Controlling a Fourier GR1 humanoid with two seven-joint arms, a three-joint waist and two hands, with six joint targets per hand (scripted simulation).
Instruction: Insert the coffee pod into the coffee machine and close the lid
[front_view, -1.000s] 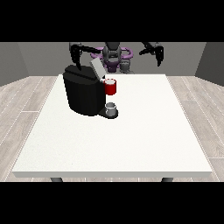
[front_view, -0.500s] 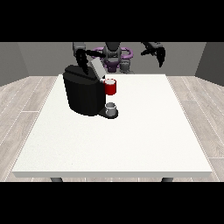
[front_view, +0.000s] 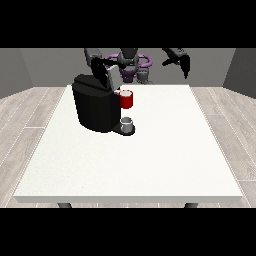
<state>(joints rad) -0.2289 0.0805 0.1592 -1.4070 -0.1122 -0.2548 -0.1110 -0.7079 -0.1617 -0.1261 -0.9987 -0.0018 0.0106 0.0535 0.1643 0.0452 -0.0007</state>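
The hand at the view's left (front_view: 102, 69) sits over the coffee machine (front_view: 96, 106), fingers unreadable; the hand at the view's right (front_view: 183, 62) hangs clear, fingers hanging straight; a grey thing (front_view: 127, 122) rests below; the pod is already in the holder, so the lid can be shut now.
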